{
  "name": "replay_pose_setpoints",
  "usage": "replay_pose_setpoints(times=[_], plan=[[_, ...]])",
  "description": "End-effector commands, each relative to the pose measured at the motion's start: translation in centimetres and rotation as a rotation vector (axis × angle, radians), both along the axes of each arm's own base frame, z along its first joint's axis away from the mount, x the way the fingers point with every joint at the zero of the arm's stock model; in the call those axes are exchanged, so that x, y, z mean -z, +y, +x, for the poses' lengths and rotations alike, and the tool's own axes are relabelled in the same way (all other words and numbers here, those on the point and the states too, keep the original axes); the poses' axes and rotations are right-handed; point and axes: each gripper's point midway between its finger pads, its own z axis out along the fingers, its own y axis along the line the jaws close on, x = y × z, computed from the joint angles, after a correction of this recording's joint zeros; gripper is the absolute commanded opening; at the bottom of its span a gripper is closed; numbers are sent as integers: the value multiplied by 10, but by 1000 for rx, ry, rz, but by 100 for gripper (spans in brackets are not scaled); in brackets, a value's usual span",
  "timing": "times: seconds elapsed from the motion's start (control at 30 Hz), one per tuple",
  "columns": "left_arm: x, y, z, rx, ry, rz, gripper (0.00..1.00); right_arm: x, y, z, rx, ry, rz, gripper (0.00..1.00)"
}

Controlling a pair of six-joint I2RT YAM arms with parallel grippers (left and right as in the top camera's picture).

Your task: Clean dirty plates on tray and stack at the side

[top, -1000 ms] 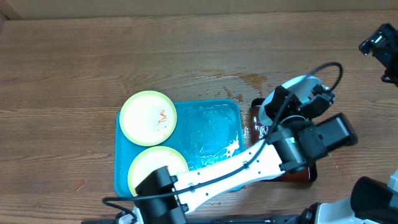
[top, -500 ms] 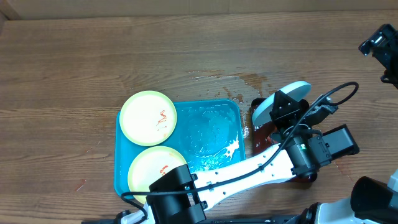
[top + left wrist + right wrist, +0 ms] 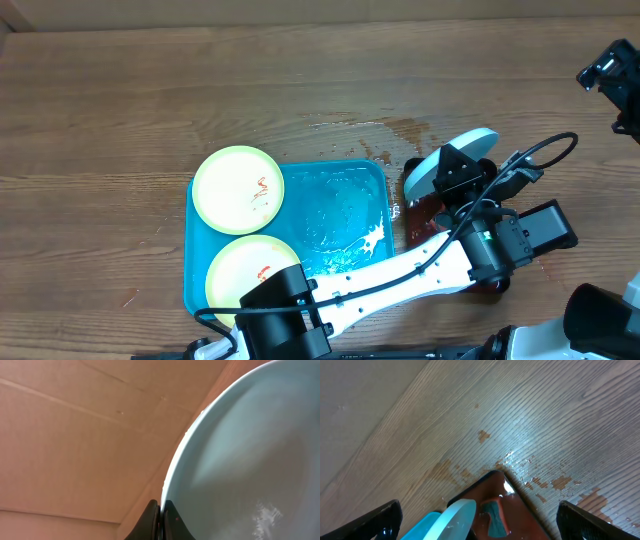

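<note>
I'm gripping the smooth, round mint-white plate (image 3: 452, 160) by its rim in my left pincer (image 3: 161, 510), holding it tilted on edge over the glossy red-brown tray (image 3: 418, 215), while my right pincer (image 3: 480, 520) is hanging wide apart above the wet wood-grain desk (image 3: 150, 100).

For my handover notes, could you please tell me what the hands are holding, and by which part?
The left hand pinches the mint plate by its rim; the right hand holds nothing.
</note>
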Motion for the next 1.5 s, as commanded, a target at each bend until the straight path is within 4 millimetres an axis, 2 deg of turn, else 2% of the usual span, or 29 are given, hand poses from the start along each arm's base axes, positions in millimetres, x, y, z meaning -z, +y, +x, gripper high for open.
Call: replay_pose_setpoints(times=[0.0, 0.13, 0.33, 0.5, 0.57, 0.67, 0.73, 0.8, 0.93, 1.0, 1.07, 1.2, 1.37, 1.47], plan=[[-12, 8, 9, -36, -34, -7, 4, -9, 0, 0, 3, -26, -2, 100], [-12, 8, 12, -42, -35, -28, 4, -8, 0, -1, 2, -21, 0, 100], [13, -27, -12, 111, 115, -86, 4, -9, 3, 1, -8, -28, 14, 100], [23, -38, -20, 163, 179, -104, 4, -9, 3, 0, -10, -28, 12, 100], [19, -35, -18, 147, 156, -99, 4, -9, 3, 0, -10, -28, 12, 100], [3, -18, -8, 67, 59, -71, 4, -9, 3, 1, -10, -29, 12, 100], [3, -14, -2, 50, 54, -69, 4, -9, 3, 1, -11, -30, 13, 100], [12, -12, 2, 54, 104, -97, 4, -9, 4, 1, -13, -30, 18, 100], [46, -10, 3, 47, 289, -243, 5, -8, 5, -1, -13, -23, 21, 100], [52, -4, 6, 19, 344, -309, 4, -8, 5, -1, -13, -21, 22, 100], [49, 2, 10, -1, 388, -382, 4, -7, 5, -2, -13, -18, 23, 100], [20, 17, 21, -36, 493, -620, 5, -7, 6, -2, -13, -15, 25, 100], [-16, 62, 45, -90, 637, -912, 5, -6, 6, -4, -13, -8, 27, 100], [-36, 97, 61, -125, 686, -1055, 4, -5, 7, -5, -13, -3, 29, 100]])
